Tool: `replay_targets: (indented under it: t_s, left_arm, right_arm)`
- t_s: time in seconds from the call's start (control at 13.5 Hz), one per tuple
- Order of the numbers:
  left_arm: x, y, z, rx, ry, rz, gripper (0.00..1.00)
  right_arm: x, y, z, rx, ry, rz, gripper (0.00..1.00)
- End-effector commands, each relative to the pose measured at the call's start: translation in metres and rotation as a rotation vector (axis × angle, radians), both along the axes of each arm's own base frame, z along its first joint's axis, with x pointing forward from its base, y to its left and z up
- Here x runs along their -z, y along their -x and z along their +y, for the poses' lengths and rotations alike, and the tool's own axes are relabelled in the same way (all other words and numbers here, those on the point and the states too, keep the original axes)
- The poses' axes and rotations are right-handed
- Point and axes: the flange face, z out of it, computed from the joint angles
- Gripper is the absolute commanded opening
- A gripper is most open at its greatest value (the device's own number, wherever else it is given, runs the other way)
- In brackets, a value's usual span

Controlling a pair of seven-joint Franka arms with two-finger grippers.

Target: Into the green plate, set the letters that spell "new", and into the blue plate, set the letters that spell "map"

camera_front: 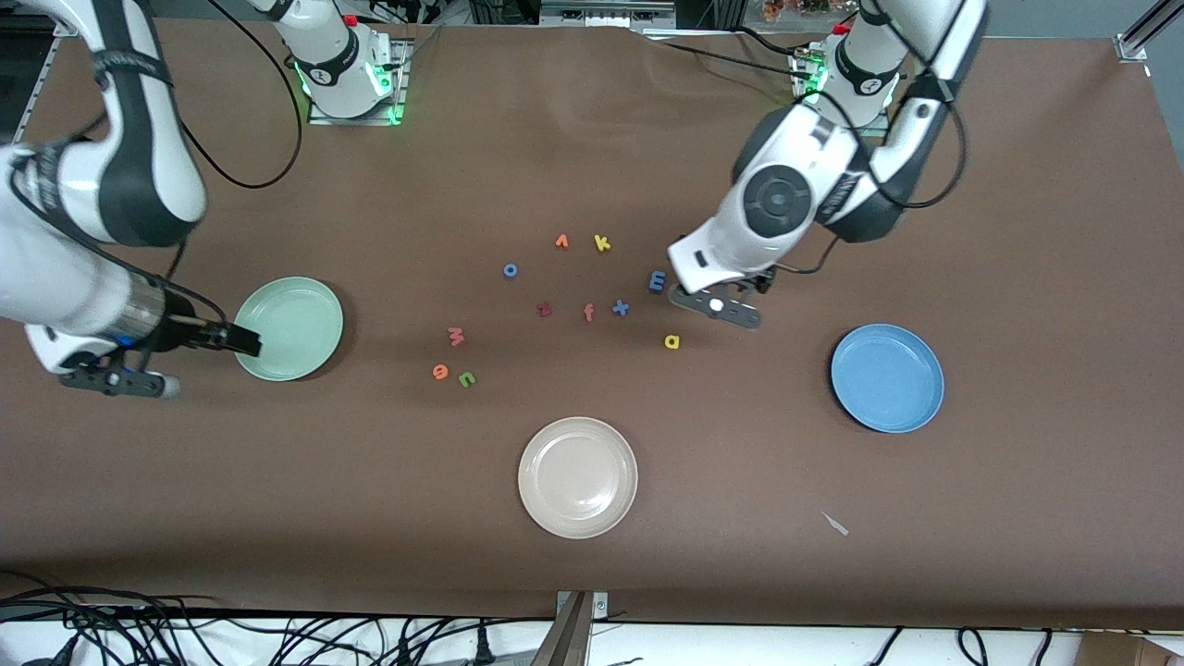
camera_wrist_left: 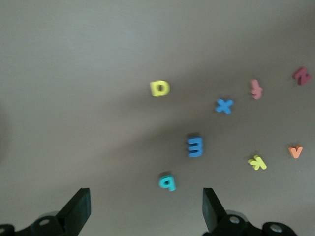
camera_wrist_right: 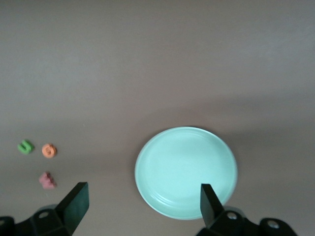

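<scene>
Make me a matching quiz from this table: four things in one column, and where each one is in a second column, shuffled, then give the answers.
Things:
1. yellow a
2. blue m
3. orange e
4. right gripper

Places:
A. beside the green n
B. over the rim of the green plate, fingers open
C. alone on the cloth, nearer the front camera than the blue x
D. right beside the left gripper, by the teal p

Pairs: 1-C, 2-D, 3-A, 4-B

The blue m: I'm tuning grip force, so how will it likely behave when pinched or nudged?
The blue m looks like tiny, thick foam, so probably very light and slightly squashy. Lying flat on the brown table, it shouldn't roll, though a nudge may slide it. Its small size leaves the open left gripper plenty of margin.
</scene>
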Motion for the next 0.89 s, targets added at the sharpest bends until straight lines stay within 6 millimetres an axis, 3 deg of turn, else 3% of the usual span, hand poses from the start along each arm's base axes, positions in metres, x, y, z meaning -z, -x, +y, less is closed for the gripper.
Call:
replay_targets:
  t_s: [0.0, 0.15, 0.37, 0.52, 0.59, 0.66, 0.81]
  left_arm:
    - [0.047, 0.011, -0.034, 0.004, 0.015, -0.006, 1.00]
    - [0.080, 0.021, -0.054, -0.003, 0.011, -0.027, 1.00]
    - [0.117, 0.035, -0.057, -0.008, -0.010, -0.077, 1.00]
    - [0.130, 0.041, -0.054, 0.000, -0.016, -0.081, 1.00]
    - [0.134, 0.043, -0.054, 0.001, -0.020, -0.075, 1.00]
    - [0.142, 0.045, -0.054, 0.002, -0.027, -0.063, 0.96]
    - [0.150, 0.047, -0.053, 0.002, -0.034, -0.053, 0.82]
  right_arm:
    - [0.026, -0.013, 0.038, 0.143, 0.023, -0.015, 1.00]
    - [0.052, -0.016, 0.090, 0.248, 0.020, -0.050, 1.00]
    - [0.084, -0.016, 0.129, 0.435, 0.014, -0.061, 0.99]
    - [0.112, -0.009, 0.164, 0.532, 0.019, -0.059, 0.96]
    - [0.130, -0.003, 0.185, 0.566, 0.027, -0.049, 0.77]
    - [0.144, 0.002, 0.201, 0.611, 0.034, -0.049, 0.64]
    - [0.165, 0.002, 0.207, 0.688, 0.029, -0.071, 0.62]
